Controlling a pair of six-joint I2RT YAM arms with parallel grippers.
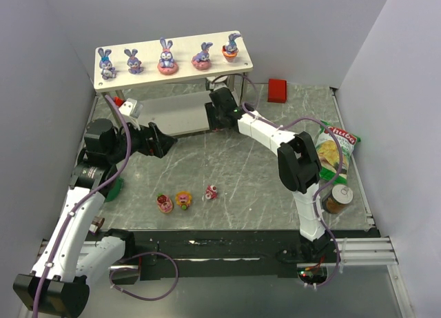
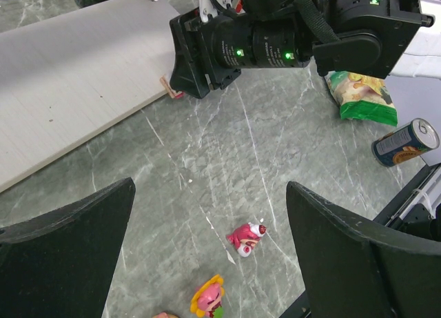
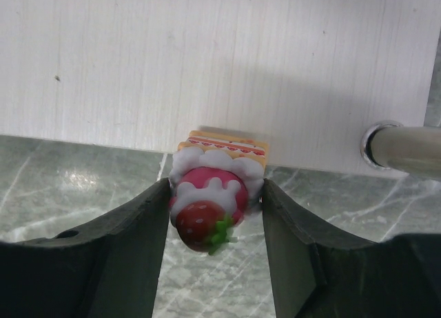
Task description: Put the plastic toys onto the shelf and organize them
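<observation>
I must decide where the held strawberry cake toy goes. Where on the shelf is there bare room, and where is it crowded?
The lower board is bare where it shows, from its near edge back, left of the silver post. The top board is crowded: five bunnies in a row, only narrow gaps between them.

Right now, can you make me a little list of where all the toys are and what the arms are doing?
top board: five bunnies in a row
table: three sweets near the front
right gripper: shut on a cake, at the lower board edge
left gripper: open, empty, above the table
other stuff: red block, chip bag, can
</observation>
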